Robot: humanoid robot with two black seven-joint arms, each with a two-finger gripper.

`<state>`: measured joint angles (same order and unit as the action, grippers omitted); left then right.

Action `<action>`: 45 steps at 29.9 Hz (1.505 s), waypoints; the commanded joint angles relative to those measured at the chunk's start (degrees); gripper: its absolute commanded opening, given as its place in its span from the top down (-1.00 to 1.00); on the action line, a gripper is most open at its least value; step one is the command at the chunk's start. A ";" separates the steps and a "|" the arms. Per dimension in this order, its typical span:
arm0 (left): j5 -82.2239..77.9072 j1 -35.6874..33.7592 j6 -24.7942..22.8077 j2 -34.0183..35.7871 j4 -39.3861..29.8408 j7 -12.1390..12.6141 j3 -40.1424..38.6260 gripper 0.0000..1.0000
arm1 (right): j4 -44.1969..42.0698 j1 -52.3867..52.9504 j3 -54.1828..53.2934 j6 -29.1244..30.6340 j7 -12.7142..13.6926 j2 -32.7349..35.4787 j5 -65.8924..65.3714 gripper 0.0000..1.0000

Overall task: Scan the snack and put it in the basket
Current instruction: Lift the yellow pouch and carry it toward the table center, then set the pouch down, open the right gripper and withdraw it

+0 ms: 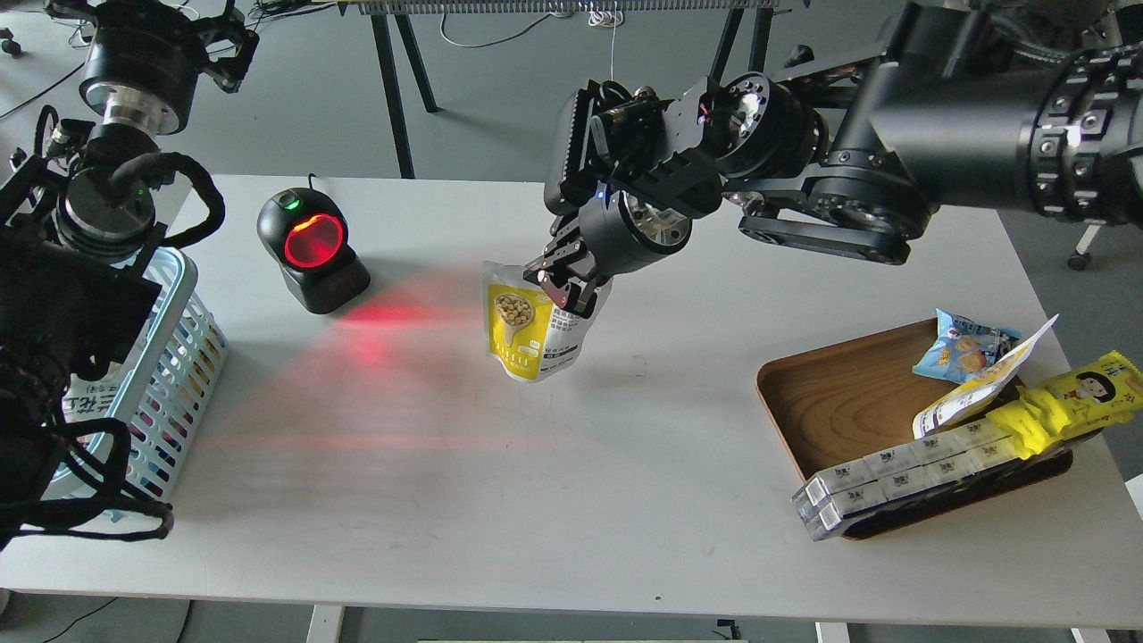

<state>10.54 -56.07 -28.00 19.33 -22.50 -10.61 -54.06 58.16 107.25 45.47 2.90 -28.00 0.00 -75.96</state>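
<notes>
The snack (522, 335) is a yellow-and-white pouch picturing nuts in a scoop. It hangs upright above the table's middle. My right gripper (561, 281) is shut on its top edge, and the arm comes in from the upper right. The light blue basket (192, 295) stands at the table's left edge, partly hidden by my left arm; a white packet lies inside it. My left gripper (219, 40) is at the top left, above and behind the basket; it is dark and its fingers cannot be told apart.
A black scanner (312, 246) with a glowing red window stands at the back left and throws red light across the table toward the pouch. A brown wooden tray (848, 393) at the right holds a blue snack bag (960, 348), a long yellow packet (1072, 402) and white boxes (893, 478).
</notes>
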 commanded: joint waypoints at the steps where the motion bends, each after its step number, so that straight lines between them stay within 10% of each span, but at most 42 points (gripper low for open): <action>1: 0.00 0.00 0.00 -0.09 0.00 -0.02 0.01 -1.00 | 0.12 -0.37 0.14 0.00 0.00 0.00 -0.07 1.00; 24: 0.00 0.00 0.00 0.00 0.00 -0.02 -0.08 -1.00 | 1.08 -0.90 0.14 0.26 0.00 0.00 0.11 0.87; 39: -0.17 -0.35 0.00 0.26 0.00 0.24 0.19 -1.00 | 6.97 4.54 -5.65 0.96 0.00 0.00 7.31 -0.46; 42: -0.35 -0.18 0.00 0.00 -0.61 0.94 0.28 -1.00 | 9.07 4.46 -8.11 0.96 0.00 5.61 9.85 -0.93; 45: -0.35 -0.35 0.00 0.00 -0.70 1.03 0.28 -1.00 | 12.41 3.93 -10.05 0.96 0.00 12.99 13.37 -0.94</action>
<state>10.20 -56.41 -28.00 19.38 -23.06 -9.71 -53.80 67.55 111.64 37.19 3.87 -28.00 6.52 -65.63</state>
